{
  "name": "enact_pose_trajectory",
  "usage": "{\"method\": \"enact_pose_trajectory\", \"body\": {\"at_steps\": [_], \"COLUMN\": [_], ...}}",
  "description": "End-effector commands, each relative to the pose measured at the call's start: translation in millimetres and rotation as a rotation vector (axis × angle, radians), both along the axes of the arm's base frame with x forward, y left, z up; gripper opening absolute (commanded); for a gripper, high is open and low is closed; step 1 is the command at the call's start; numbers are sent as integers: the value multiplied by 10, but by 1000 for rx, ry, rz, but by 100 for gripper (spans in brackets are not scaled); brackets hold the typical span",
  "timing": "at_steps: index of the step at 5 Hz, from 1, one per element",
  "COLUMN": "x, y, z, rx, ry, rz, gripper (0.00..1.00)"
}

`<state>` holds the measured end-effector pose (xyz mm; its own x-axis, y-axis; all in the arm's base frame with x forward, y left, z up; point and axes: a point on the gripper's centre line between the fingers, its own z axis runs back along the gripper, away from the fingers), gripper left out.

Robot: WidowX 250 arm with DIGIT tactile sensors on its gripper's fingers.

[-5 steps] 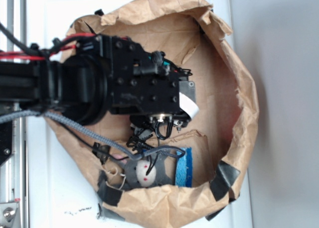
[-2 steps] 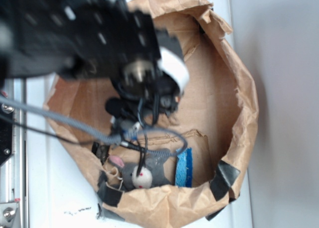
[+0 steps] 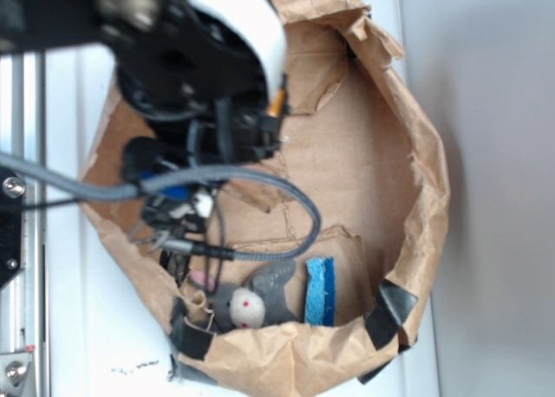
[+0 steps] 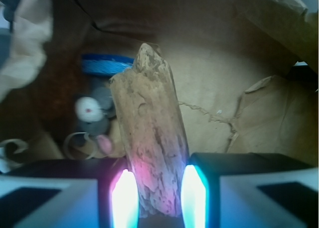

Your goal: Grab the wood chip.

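Observation:
In the wrist view the wood chip [image 4: 152,138], a long brown streaked sliver with a jagged top end, stands between my two glowing fingers and reaches up past them. My gripper [image 4: 158,198] is shut on its lower end and holds it above the brown paper floor. In the exterior view the raised, blurred black arm [image 3: 186,76] fills the upper left over the paper bag [image 3: 416,154], and the wood chip's brown end sticks out to the right of the gripper there.
A grey plush toy [image 3: 251,303] with a white face and a blue block [image 3: 320,291] lie at the bag's near wall. Torn paper flaps [image 3: 338,241] lie on the bag floor. Grey and black cables [image 3: 286,206] hang across the opening. Black tape [image 3: 392,310] patches the rim.
The arm has risen and swung toward the upper left, away from the bag floor. The plush toy and blue block, earlier partly covered, now show fully.

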<state>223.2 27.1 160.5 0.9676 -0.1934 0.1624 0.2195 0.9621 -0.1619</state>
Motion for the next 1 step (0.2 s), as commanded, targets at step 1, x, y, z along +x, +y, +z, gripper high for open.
{"method": "enact_pose_trajectory", "body": {"at_steps": [1], "x": [-12], "y": [-92], "z": [304], "rx": [55], "ry": [-108], "rz": [107], "gripper": [0]}}
